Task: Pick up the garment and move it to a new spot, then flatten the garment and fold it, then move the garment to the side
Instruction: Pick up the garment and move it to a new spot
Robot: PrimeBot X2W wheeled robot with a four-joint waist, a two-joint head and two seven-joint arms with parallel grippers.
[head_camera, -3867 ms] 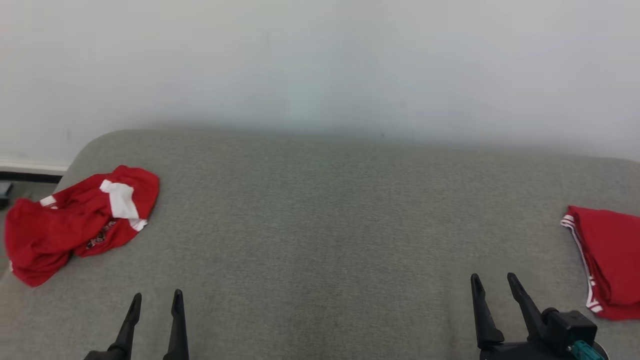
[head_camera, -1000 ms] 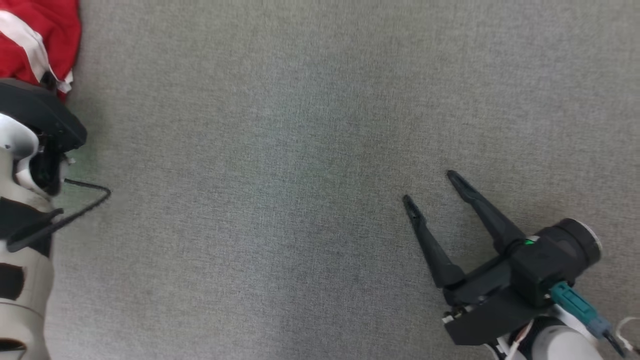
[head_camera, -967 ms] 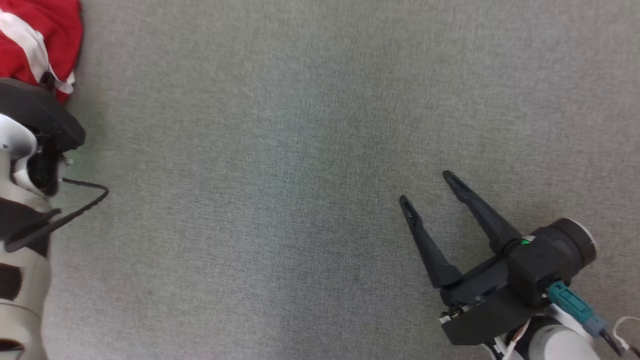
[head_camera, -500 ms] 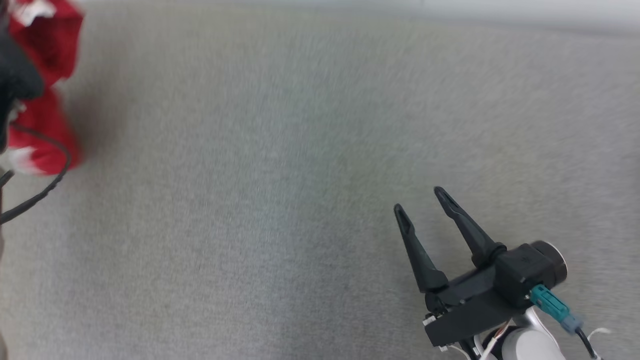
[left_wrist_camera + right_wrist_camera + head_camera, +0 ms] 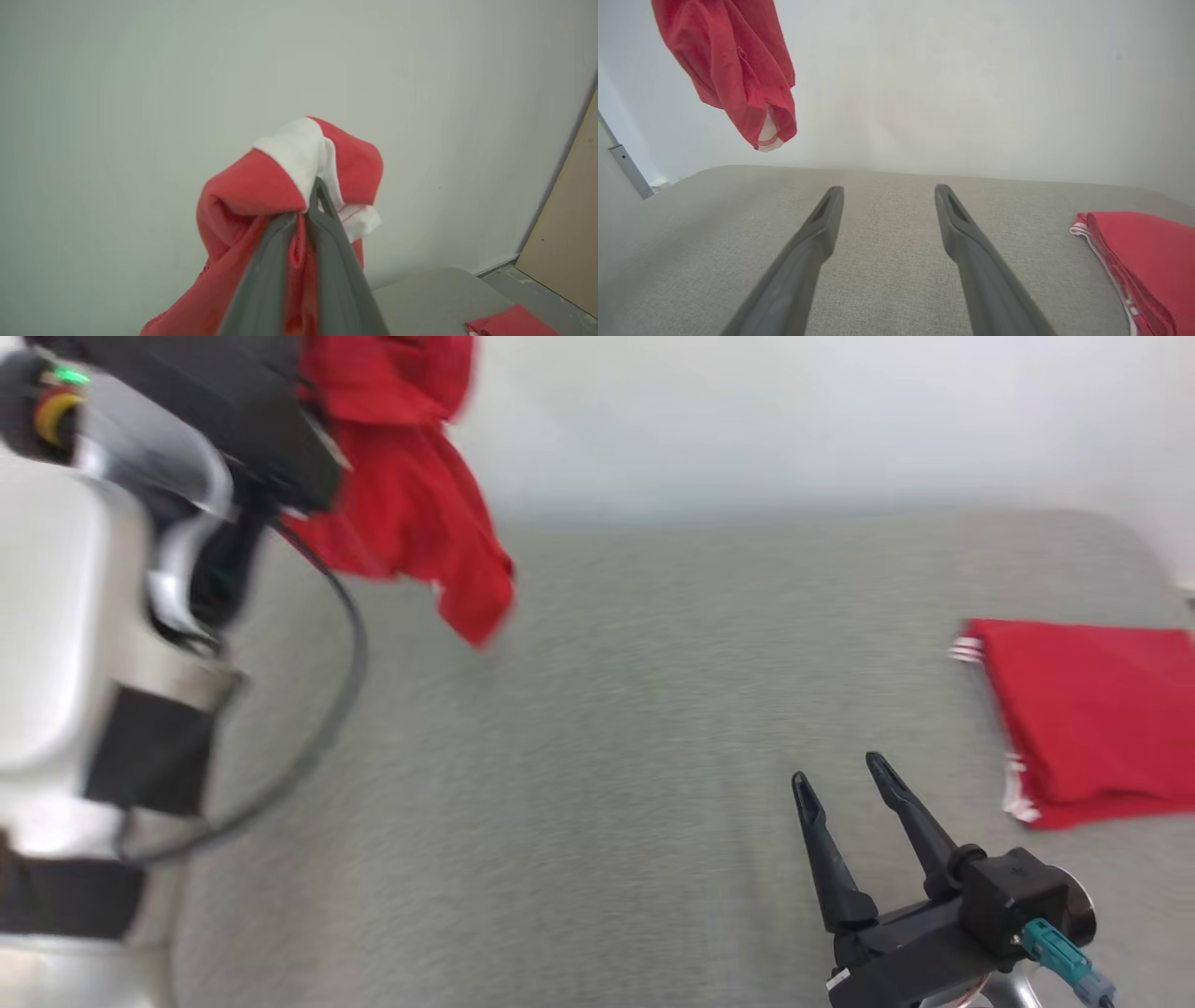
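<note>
A grey upholstered surface meets a white wall.

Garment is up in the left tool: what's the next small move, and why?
Probably swing the left tool toward the bare middle of the grey surface and lower. The garment hangs bunched, clear of the surface, and the open right tool is there to help spread it.

1. A grey fabric-covered surface with rounded far corners is seen, spread wide across the head view.
2. 1 folded red cloth with white trim is laid flat near its right edge.
</note>
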